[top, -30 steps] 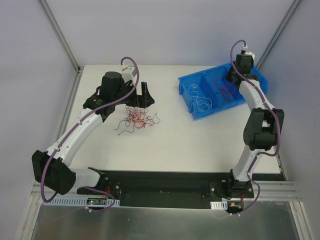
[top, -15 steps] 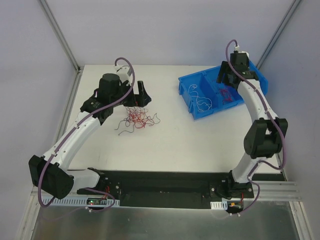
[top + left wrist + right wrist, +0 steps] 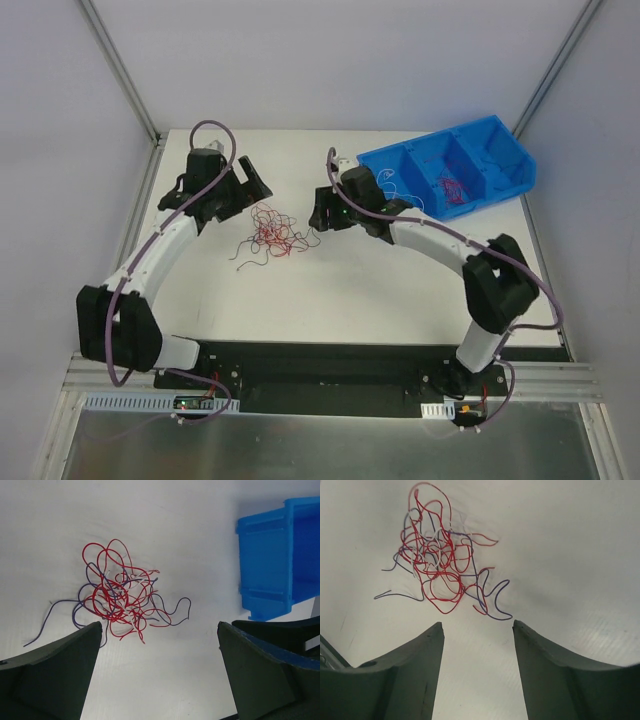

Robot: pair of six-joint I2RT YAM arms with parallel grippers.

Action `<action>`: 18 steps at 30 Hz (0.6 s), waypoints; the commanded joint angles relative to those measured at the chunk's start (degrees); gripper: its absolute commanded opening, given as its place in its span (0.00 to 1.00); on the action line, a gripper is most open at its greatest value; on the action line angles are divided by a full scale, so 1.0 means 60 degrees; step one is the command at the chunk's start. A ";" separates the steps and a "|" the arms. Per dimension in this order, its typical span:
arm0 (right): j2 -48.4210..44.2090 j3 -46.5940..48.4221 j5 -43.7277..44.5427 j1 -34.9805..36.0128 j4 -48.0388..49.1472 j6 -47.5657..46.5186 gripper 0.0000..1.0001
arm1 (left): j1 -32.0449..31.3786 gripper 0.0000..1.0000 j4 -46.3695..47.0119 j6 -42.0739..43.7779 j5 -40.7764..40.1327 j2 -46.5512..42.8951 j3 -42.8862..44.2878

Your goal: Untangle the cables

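The cables (image 3: 272, 235) lie as a loose fist-sized tangle on the white table, mostly red with a few white and dark strands trailing out. My left gripper (image 3: 250, 180) is open and empty, just behind and left of the tangle. In the left wrist view the tangle (image 3: 117, 597) lies ahead of the wide-open gripper (image 3: 159, 630), nearer the left finger. My right gripper (image 3: 320, 212) is open and empty, just right of the tangle. In the right wrist view the tangle (image 3: 435, 560) lies a little beyond the gripper (image 3: 477, 625), with nothing between the fingers.
A blue divided bin (image 3: 480, 150) stands at the back right, with red wires (image 3: 452, 187) in its middle compartment and a white strand (image 3: 395, 180) at its left end. The bin's end also shows in the left wrist view (image 3: 270, 565). Frame posts stand at the table's back corners.
My right arm has swung left from over the blue bin to beside the tangle. My left gripper has moved a little left and down. The tangle lies where it was.
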 commanded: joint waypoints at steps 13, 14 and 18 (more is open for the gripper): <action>0.2602 0.0761 -0.0571 0.0271 0.1017 0.0326 0.54 | 0.0822 0.91 0.1282 -0.2288 0.3362 0.2657 -0.0948; 0.2690 0.0790 -0.0543 0.0286 0.1002 0.0370 0.50 | 0.0822 0.90 0.1341 -0.2361 0.3391 0.2788 -0.0992; 0.2575 0.0733 -0.0499 0.0315 0.0885 0.0400 0.16 | 0.0837 0.85 0.1400 -0.2406 0.3509 0.3257 -0.1007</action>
